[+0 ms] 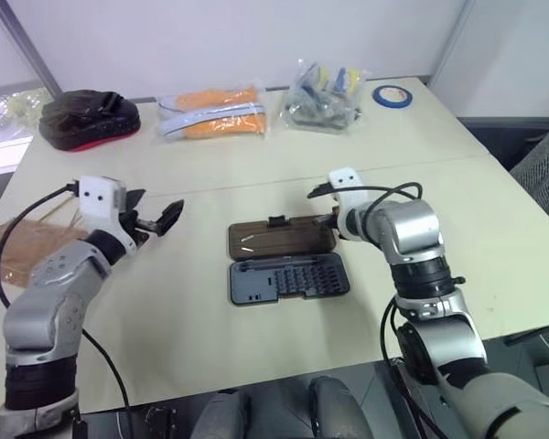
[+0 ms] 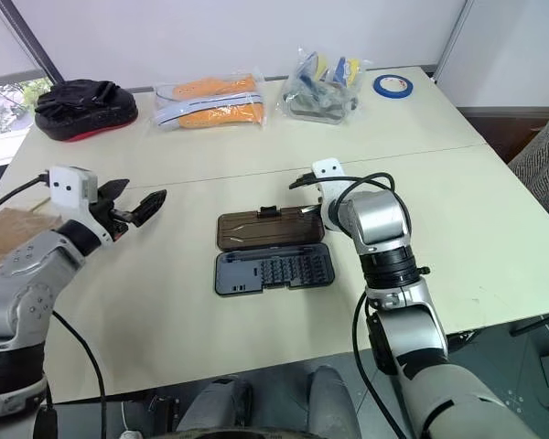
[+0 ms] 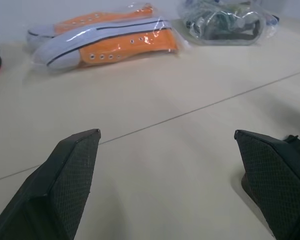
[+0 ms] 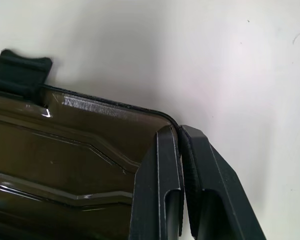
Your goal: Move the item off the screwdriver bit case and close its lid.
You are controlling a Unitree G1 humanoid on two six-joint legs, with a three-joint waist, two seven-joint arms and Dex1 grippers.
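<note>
Touching lid point(image 4: 65, 165) corner: right hand point(image 4: 180, 131)

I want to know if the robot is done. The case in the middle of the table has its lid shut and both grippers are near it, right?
Not quite. The screwdriver bit case is open: its lid lies flat on the table behind the tray of bits, as the left eye view shows. The rest stands: the left gripper and the right gripper are near it.
</note>
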